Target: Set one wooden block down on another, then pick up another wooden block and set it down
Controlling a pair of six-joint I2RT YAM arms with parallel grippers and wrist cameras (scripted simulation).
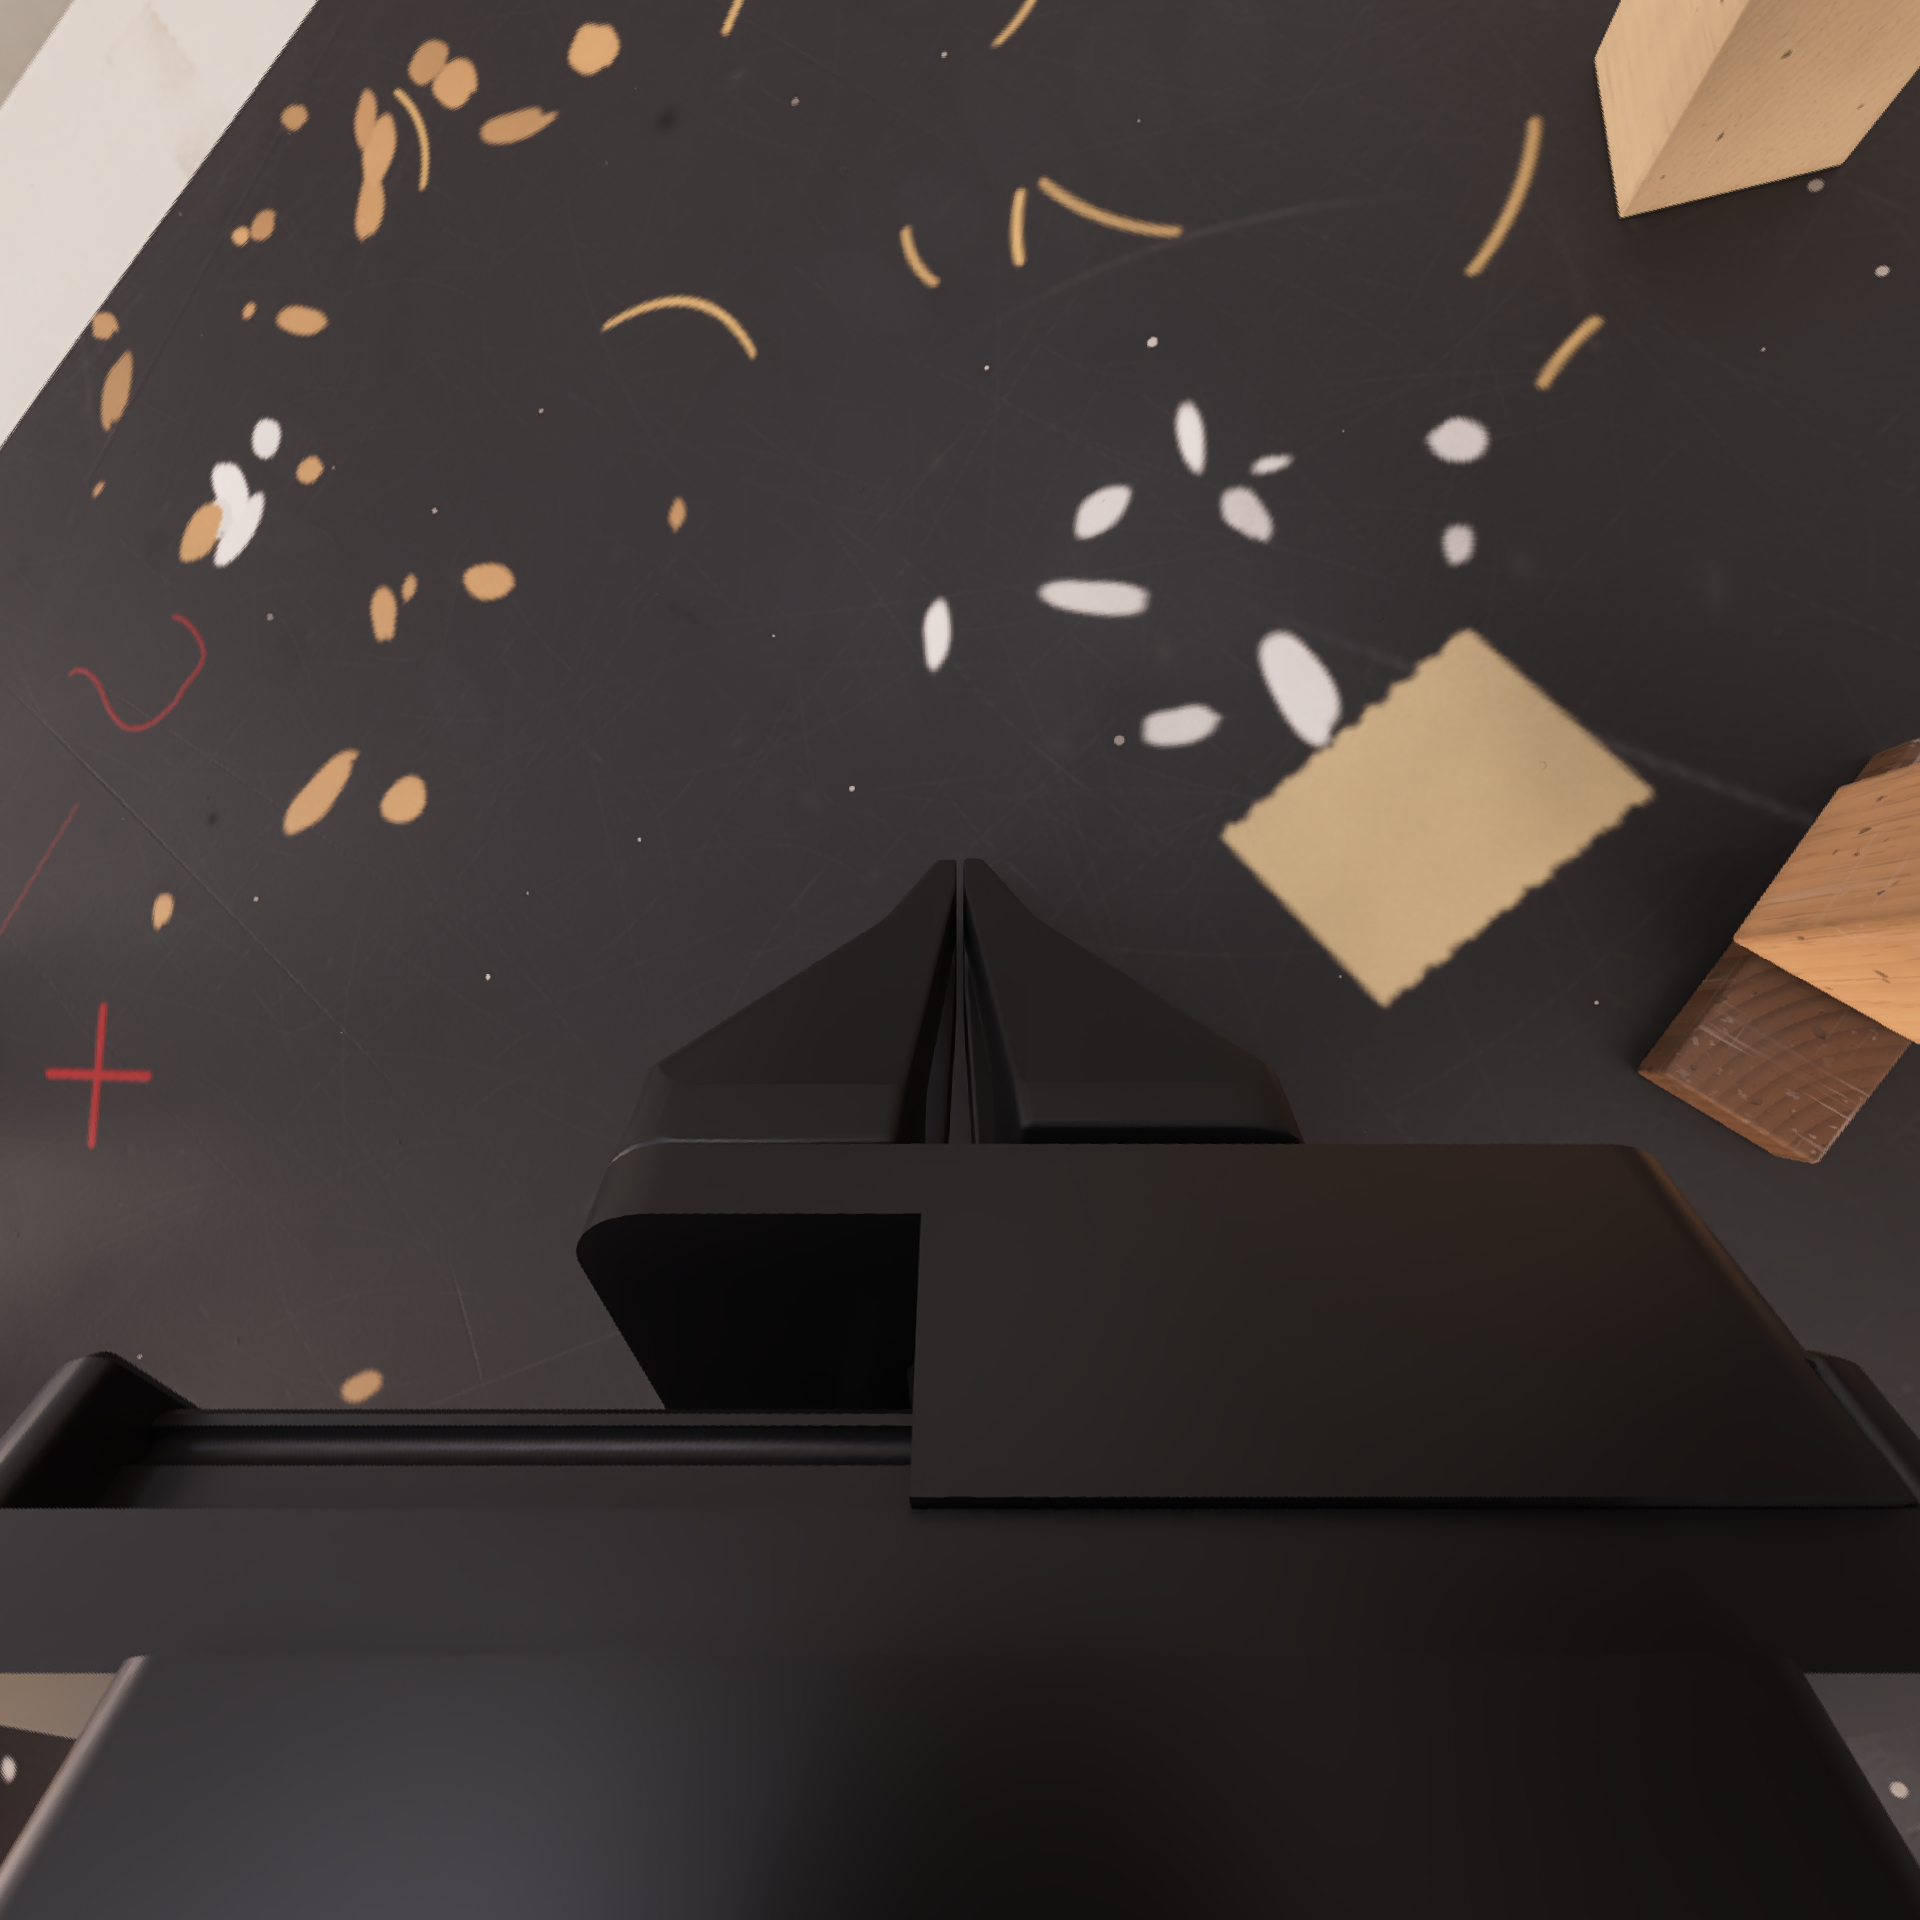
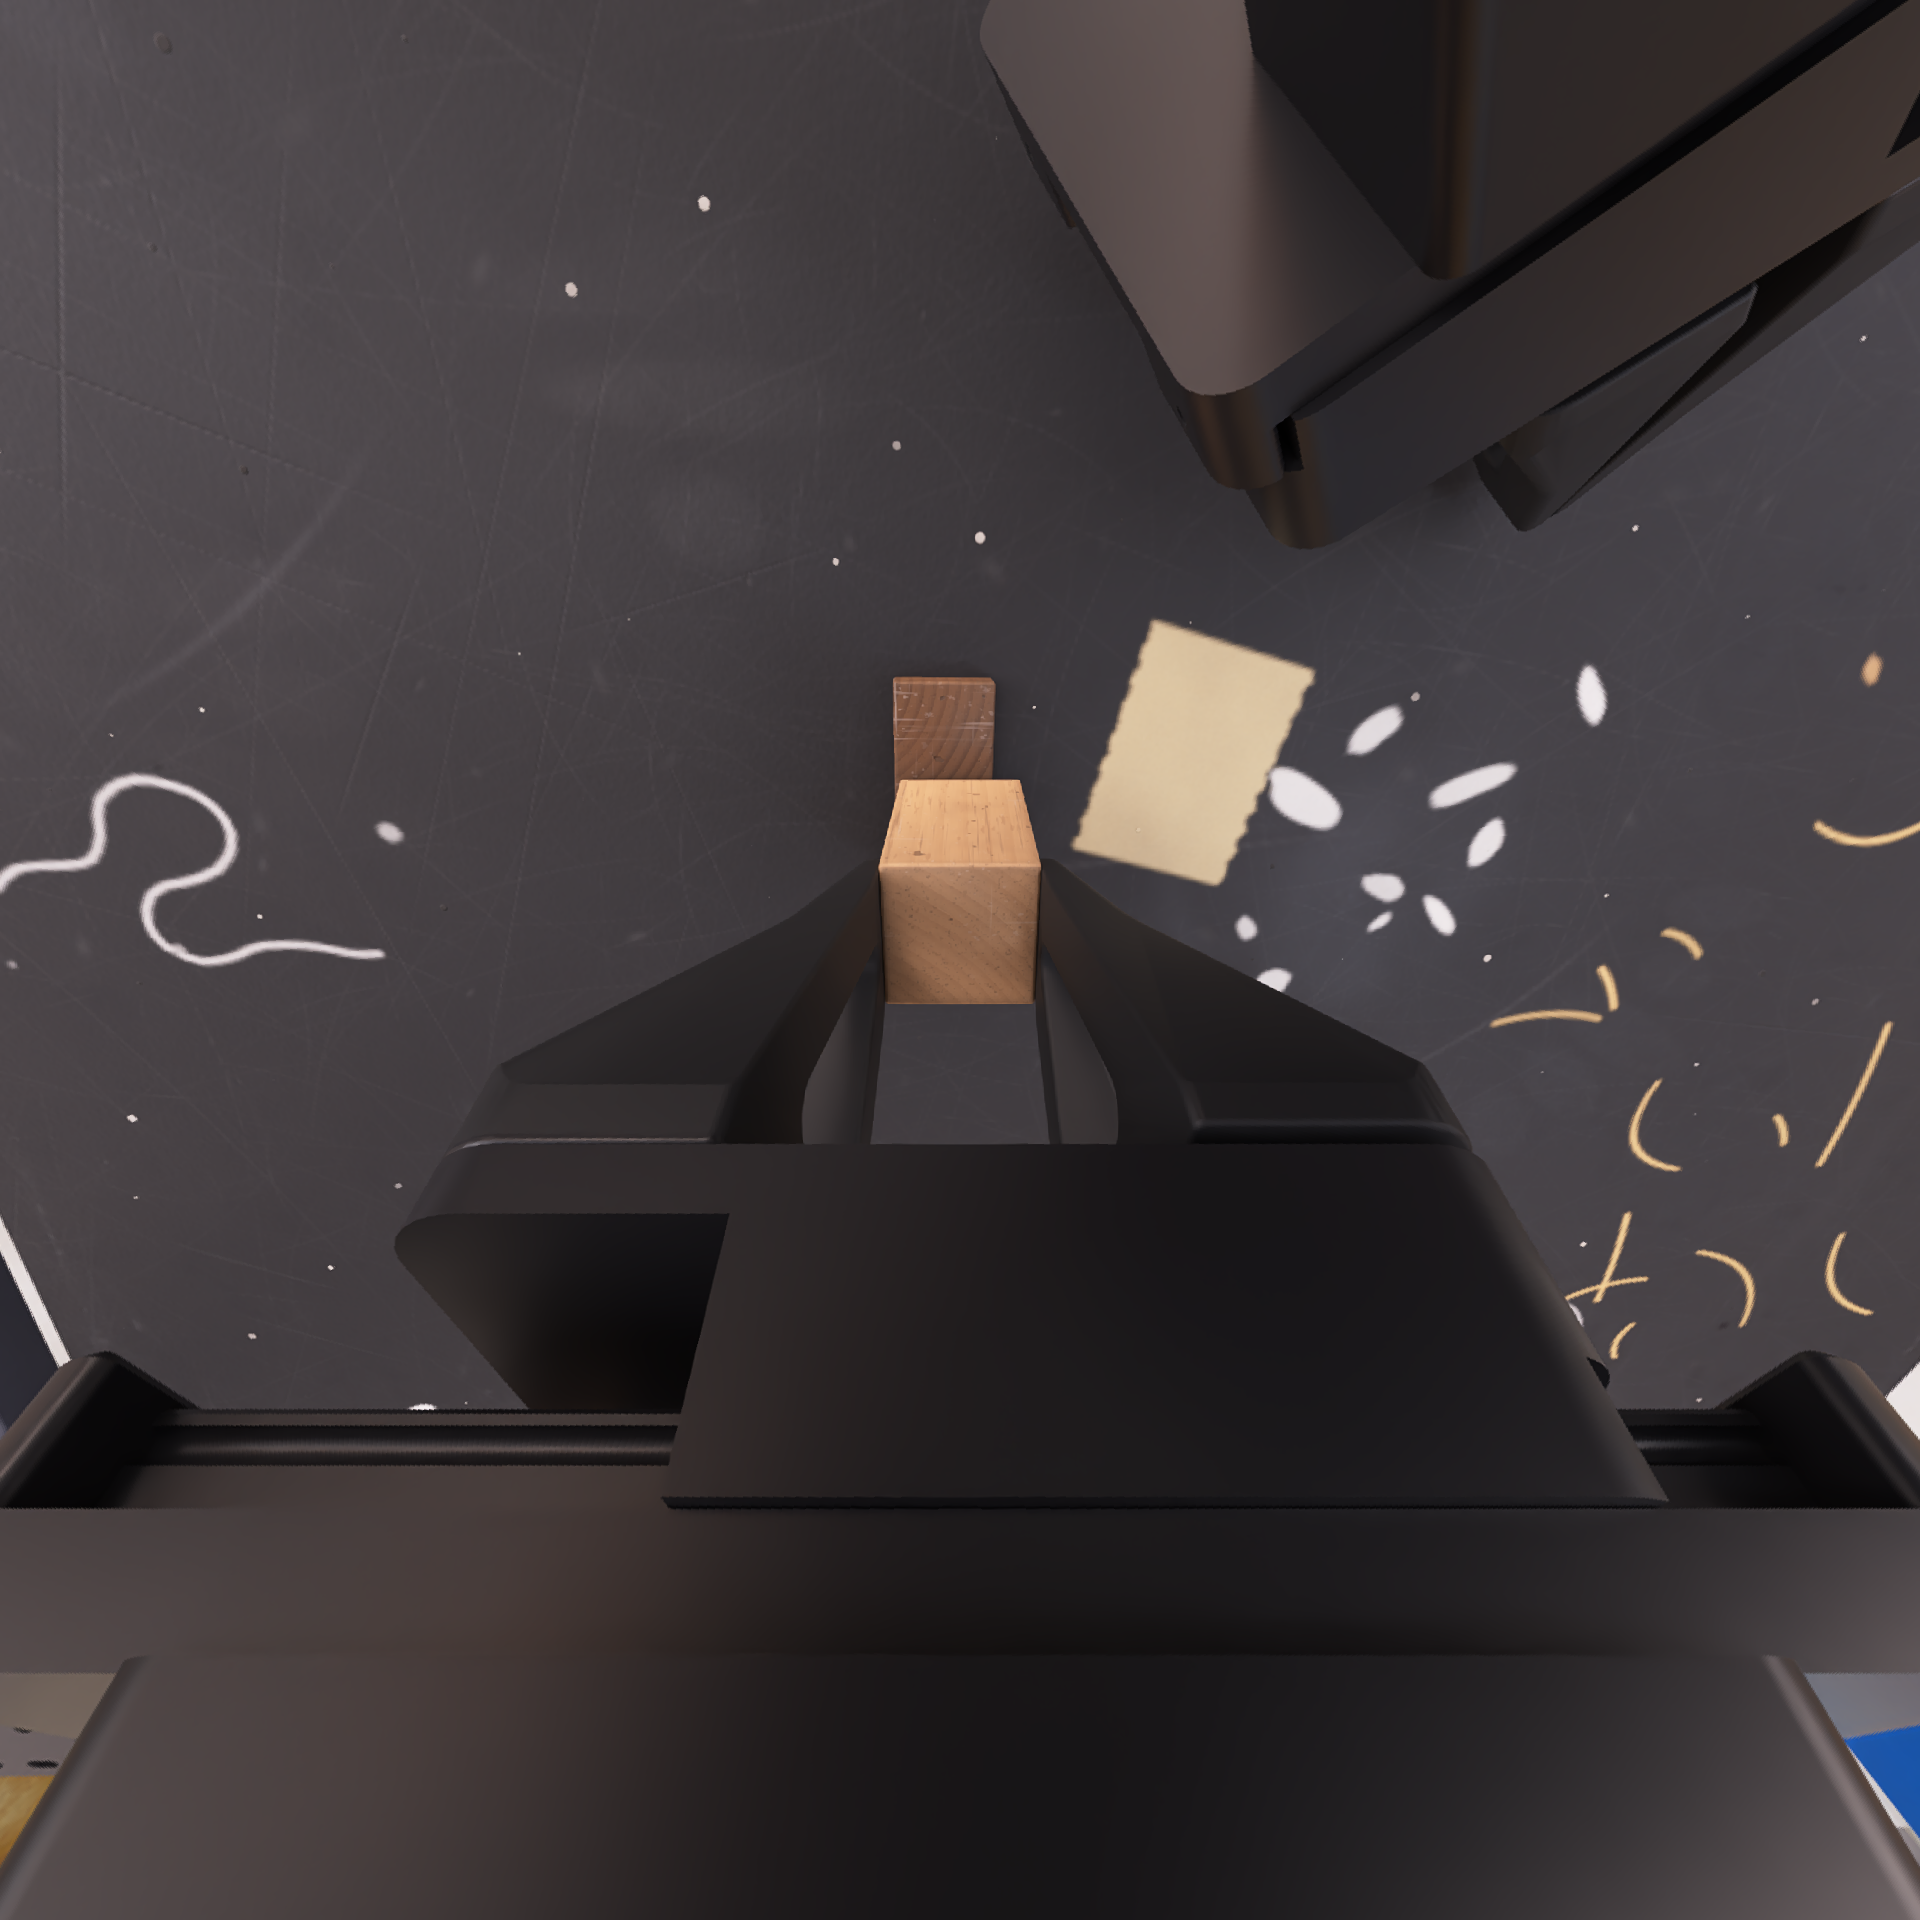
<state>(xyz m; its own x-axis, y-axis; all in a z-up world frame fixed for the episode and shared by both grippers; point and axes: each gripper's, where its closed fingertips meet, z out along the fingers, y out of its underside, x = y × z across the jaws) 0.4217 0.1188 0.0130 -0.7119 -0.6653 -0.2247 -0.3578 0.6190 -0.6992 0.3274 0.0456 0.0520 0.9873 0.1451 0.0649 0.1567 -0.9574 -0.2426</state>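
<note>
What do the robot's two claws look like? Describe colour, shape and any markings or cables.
Both the left claw and the right claw are plain matte black. Each has two wedge-shaped fingers tapering to tips, mounted on a boxy block above a grooved rail. No markings or cables show.

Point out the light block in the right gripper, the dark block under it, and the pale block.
light block (image 2: pixel 958 914): right wrist view, near face.
dark block (image 2: pixel 943 727): right wrist view, visible end.
pale block (image 1: pixel 1745 94): left wrist view, side face.
</note>
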